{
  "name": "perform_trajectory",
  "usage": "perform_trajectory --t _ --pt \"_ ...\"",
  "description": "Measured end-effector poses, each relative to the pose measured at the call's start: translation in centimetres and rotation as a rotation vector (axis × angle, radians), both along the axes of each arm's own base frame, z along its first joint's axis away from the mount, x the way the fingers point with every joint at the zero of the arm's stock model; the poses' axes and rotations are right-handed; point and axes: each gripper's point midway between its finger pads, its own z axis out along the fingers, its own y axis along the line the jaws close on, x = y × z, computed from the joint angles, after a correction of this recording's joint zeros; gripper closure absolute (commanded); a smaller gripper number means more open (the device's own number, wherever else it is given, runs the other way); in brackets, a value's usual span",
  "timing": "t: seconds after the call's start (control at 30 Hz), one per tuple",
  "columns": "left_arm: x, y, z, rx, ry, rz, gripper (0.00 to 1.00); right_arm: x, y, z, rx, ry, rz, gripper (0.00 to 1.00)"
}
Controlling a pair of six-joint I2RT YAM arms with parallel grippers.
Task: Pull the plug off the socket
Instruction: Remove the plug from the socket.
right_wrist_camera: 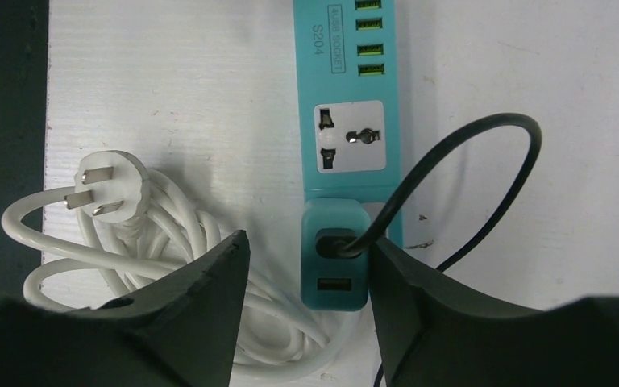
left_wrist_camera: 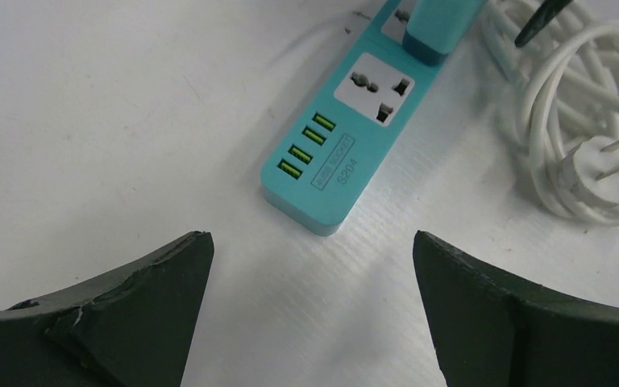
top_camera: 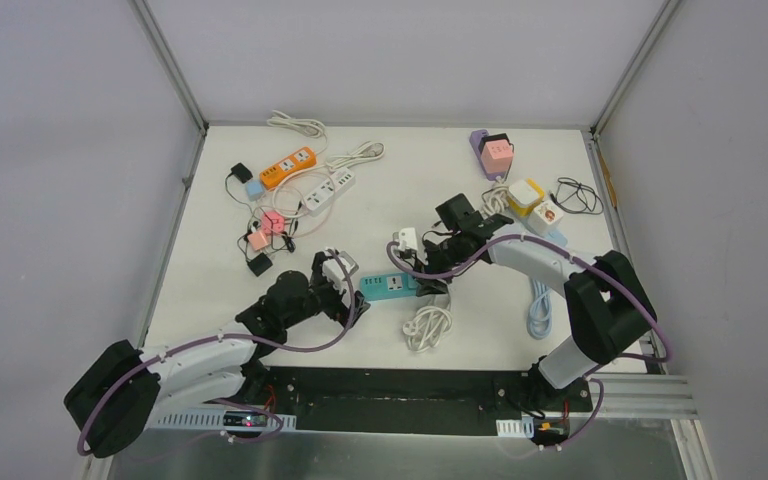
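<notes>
The plug [right_wrist_camera: 335, 254] sits between the right gripper's [right_wrist_camera: 306, 242] fingers. There is a gap at its 9 o'clock side and no visible gap at 3 o'clock. A black cable [right_wrist_camera: 483, 137] loops off its face toward 2 o'clock, and the white cord [right_wrist_camera: 169, 234] crowds 8 to 10 o'clock. From above, bare table [top_camera: 410, 190] lies at 12 o'clock of the strip [top_camera: 390, 286]. The left gripper [left_wrist_camera: 310, 238] stands wide at the strip's free end, with only bare table between its fingers.
</notes>
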Motion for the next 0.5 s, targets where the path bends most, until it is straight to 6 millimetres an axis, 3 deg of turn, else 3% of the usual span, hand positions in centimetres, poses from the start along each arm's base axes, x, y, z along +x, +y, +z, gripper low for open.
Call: perform_trajectory --t 0.2,0.5 --pt "0.0 -0.6 -2.8 0.108 0.036 -0.058 0.01 0.7 0.1 -0.5 -0.005 -0.041 -0.008 0.63" --pt "1.3 -3.0 -3.2 0.165 0.015 -0.151 0.02 1.1 0.2 -0.7 0.001 -0.061 -0.012 0.82"
